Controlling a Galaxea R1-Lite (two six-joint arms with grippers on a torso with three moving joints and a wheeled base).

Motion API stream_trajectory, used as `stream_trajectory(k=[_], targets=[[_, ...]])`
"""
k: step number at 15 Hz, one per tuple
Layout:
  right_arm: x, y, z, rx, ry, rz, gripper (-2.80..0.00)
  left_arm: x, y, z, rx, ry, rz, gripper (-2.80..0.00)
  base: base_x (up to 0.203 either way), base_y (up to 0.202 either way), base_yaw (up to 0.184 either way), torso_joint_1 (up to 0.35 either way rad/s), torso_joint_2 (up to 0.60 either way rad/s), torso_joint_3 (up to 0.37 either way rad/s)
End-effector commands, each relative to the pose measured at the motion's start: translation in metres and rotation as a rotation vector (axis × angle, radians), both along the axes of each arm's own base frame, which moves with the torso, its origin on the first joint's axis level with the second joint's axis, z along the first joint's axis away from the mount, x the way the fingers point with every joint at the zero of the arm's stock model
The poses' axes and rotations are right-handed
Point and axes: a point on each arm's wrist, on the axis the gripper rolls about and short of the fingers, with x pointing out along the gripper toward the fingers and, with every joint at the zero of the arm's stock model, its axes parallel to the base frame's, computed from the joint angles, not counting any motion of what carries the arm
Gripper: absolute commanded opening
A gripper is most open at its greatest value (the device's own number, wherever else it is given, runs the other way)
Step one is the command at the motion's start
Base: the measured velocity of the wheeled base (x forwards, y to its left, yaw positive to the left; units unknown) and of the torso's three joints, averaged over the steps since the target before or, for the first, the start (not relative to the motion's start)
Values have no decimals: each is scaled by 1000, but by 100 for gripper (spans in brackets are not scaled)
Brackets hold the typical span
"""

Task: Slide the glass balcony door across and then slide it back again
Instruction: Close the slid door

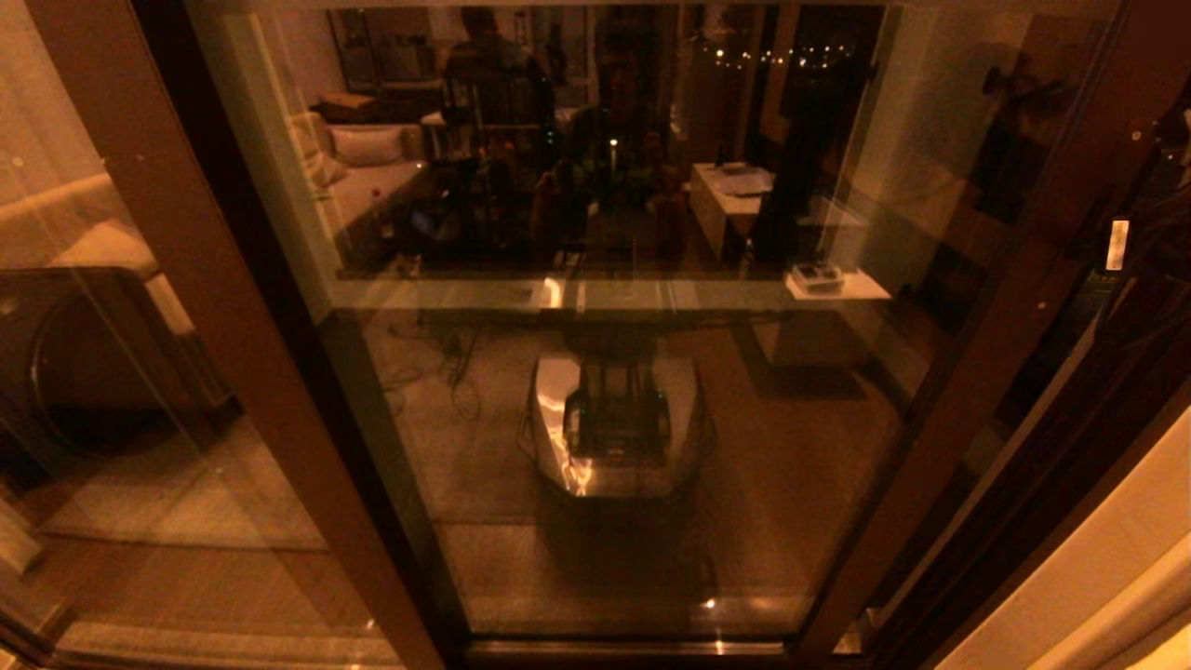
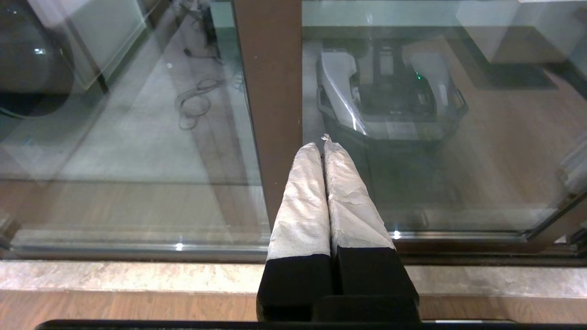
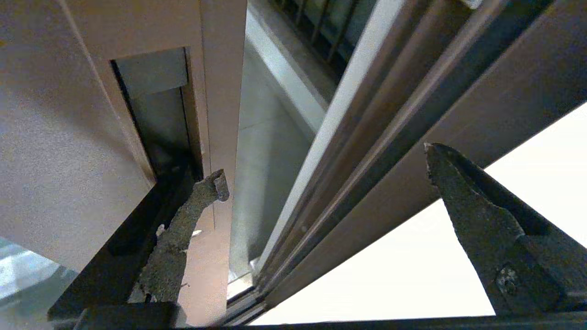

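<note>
The glass balcony door (image 1: pixel 614 391) fills the middle of the head view, a reflective pane in a dark brown frame. Its right stile (image 1: pixel 1005 307) stands a little off the jamb. In the right wrist view that stile (image 3: pixel 91 137) shows its recessed handle slot (image 3: pixel 156 114). My right gripper (image 3: pixel 324 165) is open, straddling the narrow gap at the door's edge. One of its fingertips (image 3: pixel 208 190) lies at the lower end of the slot, the other (image 3: pixel 451 183) out over the jamb side. My left gripper (image 2: pixel 323 145) is shut on nothing, pointing low at the glass beside a brown stile (image 2: pixel 270 91).
The fixed panel's lighter-brown stile (image 1: pixel 186 279) slants down the left. The dark door jamb and tracks (image 3: pixel 390 114) run beside a white wall (image 3: pixel 412 275). Balcony floor (image 3: pixel 261 160) shows through the gap. A stone sill (image 2: pixel 114 275) runs along the door's foot.
</note>
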Motion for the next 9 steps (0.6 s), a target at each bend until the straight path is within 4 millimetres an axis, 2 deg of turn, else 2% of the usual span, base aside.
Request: stream_trajectory(k=[1, 9], targets=[[1, -2, -1, -1, 1, -8, 0, 0, 0, 0, 0, -1, 0, -280, 0, 0, 0, 0, 0, 0], [4, -9, -2, -5, -9, -25, 0, 0, 0, 0, 0, -1, 0, -280, 0, 0, 0, 0, 0, 0]])
